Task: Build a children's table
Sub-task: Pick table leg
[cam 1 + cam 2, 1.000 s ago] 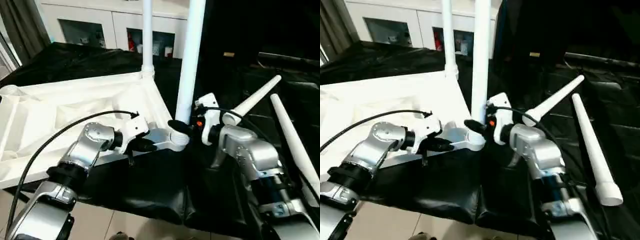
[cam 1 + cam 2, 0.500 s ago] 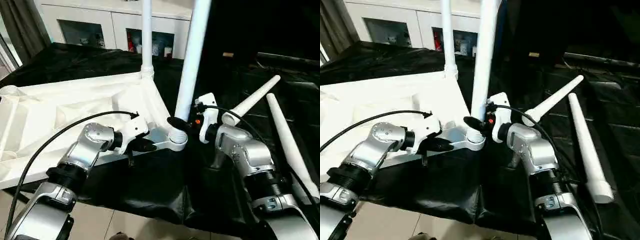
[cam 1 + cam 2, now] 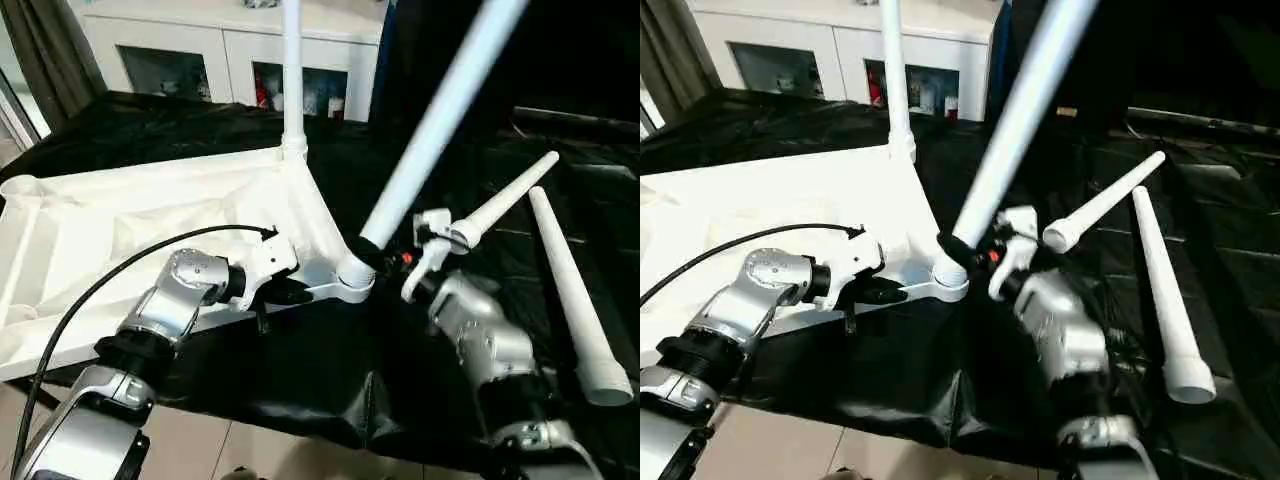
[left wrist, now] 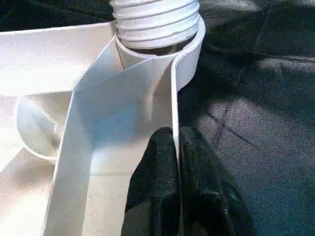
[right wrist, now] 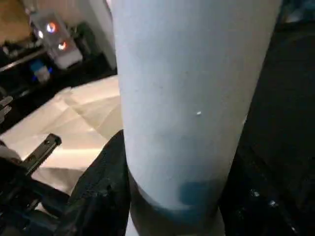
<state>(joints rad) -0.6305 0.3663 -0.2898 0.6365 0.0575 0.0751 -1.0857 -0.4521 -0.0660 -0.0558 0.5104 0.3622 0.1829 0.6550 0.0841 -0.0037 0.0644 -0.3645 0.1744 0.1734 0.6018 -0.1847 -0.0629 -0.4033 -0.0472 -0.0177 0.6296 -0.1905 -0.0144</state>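
Leg [image 3: 440, 120] clamped low down in the right pincer [image 3: 385, 255], tilted hard away from upright, its threaded end [image 4: 155, 22] sitting in the corner socket [image 3: 352, 282] just below the grip; the left pincer [image 4: 177, 162], pressed together on the table top's rim [image 4: 173, 98], holds the upturned table top [image 3: 120, 230] steady beside that socket; to do this well, bring the leg back square to the socket before turning, so the threads don't cross; one leg [image 3: 292, 80] already stands at the far corner; two spare legs [image 3: 565, 290] lie on the desk [image 3: 300, 350] beyond the right pincer.
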